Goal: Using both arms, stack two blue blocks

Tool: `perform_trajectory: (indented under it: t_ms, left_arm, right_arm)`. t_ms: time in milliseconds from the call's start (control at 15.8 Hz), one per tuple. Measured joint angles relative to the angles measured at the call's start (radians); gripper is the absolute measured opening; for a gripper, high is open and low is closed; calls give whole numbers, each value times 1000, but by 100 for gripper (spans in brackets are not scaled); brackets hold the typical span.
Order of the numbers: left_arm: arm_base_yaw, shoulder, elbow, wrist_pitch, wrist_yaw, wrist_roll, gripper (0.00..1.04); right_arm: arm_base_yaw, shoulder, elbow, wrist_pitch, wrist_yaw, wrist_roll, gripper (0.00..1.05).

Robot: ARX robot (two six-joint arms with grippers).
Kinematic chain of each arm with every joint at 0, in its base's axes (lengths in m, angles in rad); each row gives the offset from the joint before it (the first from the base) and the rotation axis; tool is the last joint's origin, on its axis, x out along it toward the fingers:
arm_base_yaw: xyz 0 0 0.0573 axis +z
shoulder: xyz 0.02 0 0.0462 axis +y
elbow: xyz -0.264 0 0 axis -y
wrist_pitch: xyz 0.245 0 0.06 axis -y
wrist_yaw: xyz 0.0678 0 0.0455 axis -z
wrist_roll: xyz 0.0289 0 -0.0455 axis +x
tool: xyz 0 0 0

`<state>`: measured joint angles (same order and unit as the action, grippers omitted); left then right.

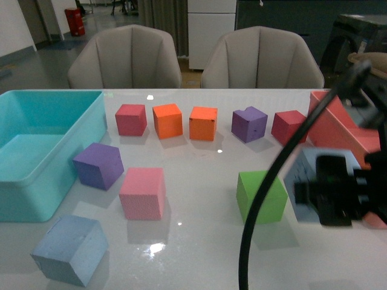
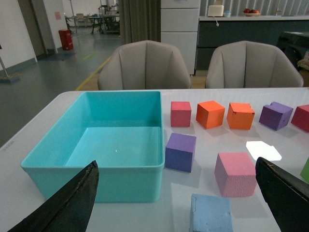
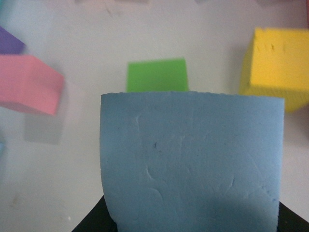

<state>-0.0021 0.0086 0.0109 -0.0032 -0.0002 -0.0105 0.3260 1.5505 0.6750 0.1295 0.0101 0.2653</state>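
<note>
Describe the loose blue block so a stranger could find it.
Find the teal bin on the left of the table. Just nearer the robot sits the blue block. Its neighbours, the pink cube and the purple cube, differ in colour.

Pale sky-blue, faintly mottled, with a dark speck or two: left blue block (image 1: 69, 249) and right blue block (image 1: 301, 169). Bright green for the green cube (image 1: 261, 194). Plain matte pink for the pink cube (image 1: 143, 192). Purple twice: near purple cube (image 1: 98, 164), far purple cube (image 1: 249, 124). Red twice: left red cube (image 1: 131, 119), right red cube (image 1: 288, 127). Orange twice: first orange cube (image 1: 167, 119), second orange cube (image 1: 203, 122), the latter nicked dark at an edge. Yellow cube (image 3: 277, 65), dotted with small dark pits. Teal bin (image 2: 96, 179), uniform throughout. Coral-red bin (image 1: 338, 130). Glossy white tabletop (image 1: 199, 260). Beige chairs (image 1: 124, 57). Black cable (image 1: 260, 229).
</note>
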Motion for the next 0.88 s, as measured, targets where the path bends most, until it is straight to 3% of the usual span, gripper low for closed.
perform_trajectory:
  t_ms: [442, 884]
  left_arm:
    - [0, 0, 0, 0, 0, 0, 98]
    - [0, 0, 0, 0, 0, 0, 98]
  right_arm:
    - [82, 353, 481, -84, 40, -1, 44]
    - [134, 711, 937, -283, 42, 5, 44]
